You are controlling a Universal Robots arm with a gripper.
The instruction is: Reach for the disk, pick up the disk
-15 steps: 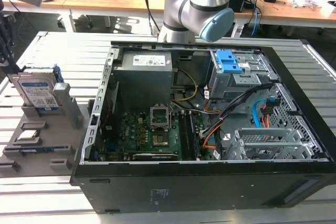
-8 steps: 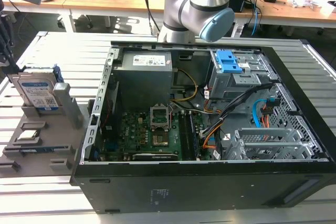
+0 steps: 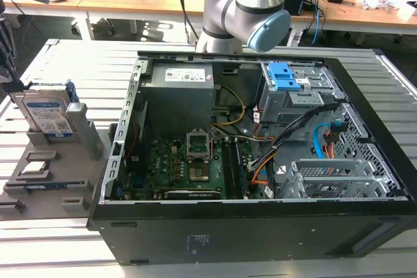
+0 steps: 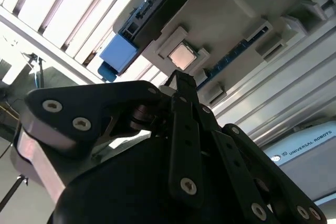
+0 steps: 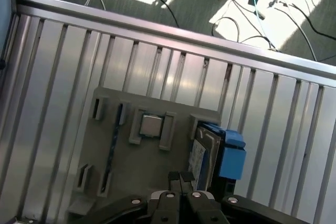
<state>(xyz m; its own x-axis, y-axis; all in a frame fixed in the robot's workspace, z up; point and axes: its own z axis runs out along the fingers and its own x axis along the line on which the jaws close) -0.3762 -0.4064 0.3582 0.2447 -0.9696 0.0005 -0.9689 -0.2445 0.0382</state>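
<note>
The disk (image 3: 44,114) stands on edge in a slot at the far end of a grey holder tray (image 3: 49,190), at the exterior view's left. It is silver-grey with a white and blue label and a blue bracket. In the first wrist view the disk (image 5: 201,156) and its blue bracket lie just beside my gripper (image 5: 180,178), which hangs well above the tray with its fingers closed together on nothing. In the second wrist view the gripper (image 4: 181,77) points toward the tray, with the disk (image 4: 157,9) off to one side.
A small square silver chip (image 5: 151,125) and a thin memory stick (image 5: 111,148) sit in other slots of the tray. An open black computer case (image 3: 260,226) takes up the slatted metal table (image 3: 71,63); a bare blue bracket (image 3: 284,76) sits inside it. Cables lie on the floor.
</note>
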